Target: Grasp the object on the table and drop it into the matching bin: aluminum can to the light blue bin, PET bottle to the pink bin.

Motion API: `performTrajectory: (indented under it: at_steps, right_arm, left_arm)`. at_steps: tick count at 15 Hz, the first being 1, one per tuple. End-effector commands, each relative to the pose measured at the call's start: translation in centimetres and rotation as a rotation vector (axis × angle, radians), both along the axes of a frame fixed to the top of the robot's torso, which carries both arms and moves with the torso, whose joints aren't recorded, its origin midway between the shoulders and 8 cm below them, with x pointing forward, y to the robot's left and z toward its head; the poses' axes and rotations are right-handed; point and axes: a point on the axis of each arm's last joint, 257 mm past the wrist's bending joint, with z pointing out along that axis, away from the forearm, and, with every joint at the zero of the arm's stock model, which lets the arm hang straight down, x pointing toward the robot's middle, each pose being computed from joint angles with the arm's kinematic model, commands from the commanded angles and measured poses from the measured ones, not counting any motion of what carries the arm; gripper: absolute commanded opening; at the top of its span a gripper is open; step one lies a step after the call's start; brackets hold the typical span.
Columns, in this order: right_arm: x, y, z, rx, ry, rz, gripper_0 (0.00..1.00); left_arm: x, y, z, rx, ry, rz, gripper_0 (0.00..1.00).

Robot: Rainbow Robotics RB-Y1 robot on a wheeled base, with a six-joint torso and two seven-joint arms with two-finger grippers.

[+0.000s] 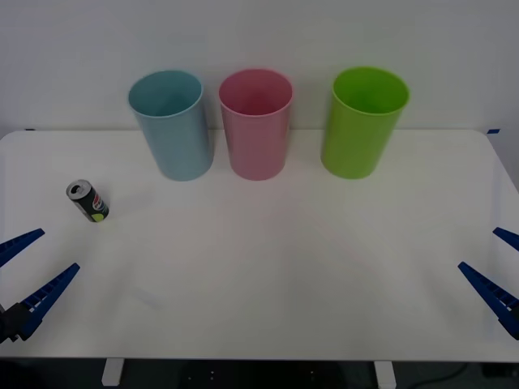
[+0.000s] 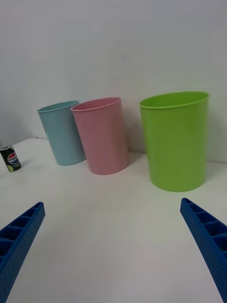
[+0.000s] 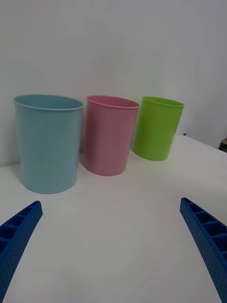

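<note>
**Can waiting at the left edge, both claws spread and empty**

The small black aluminium drink can (image 1: 87,202) with a silver top and a red-white-blue logo is seen on the large white rectangular surface (image 1: 268,267), near its left side and well apart from the bins. It appears tilted or lying in the front view, while in the right wrist view it looks upright; the latter holds. Nothing touches it.

The left claw (image 1: 24,271) is held raised at the near left corner, its blue ribbed fingers spread wide with nothing between them. It is the closer of the two to the can, so the grasp is judged to fall to it. The right claw (image 1: 503,271) is held at the near right edge, likewise spread and empty, apparently parked.

Three tall plastic cup-shaped bins are lined up along the far edge: the light blue bin (image 1: 172,126), the pink bin (image 1: 256,126) just beside it, and a lime green bin (image 1: 362,126) set a little apart. All stand upright with mouths open; as far as their insides can be seen, nothing lies in them. The light blue bin is nearest the can, which is judged to favour a short carry. No step of the task is yet done.
</note>
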Motion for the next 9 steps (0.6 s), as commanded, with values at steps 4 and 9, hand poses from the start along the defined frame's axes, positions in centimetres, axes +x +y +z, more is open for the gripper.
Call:
performTrajectory:
  at_steps: [4, 9]
  right_arm:
    - [0.0, 0.0, 0.0, 0.000, 0.000, 0.000, 1.00]
    - [0.0, 0.0, 0.0, 0.000, 0.000, 0.000, 1.00]
  left_arm:
    - [-0.1, 1.2, -1.0, -0.039, 0.022, 0.045, 1.00]
    - [0.2, 2.2, -1.6, -0.037, 0.037, 0.082, 1.00]
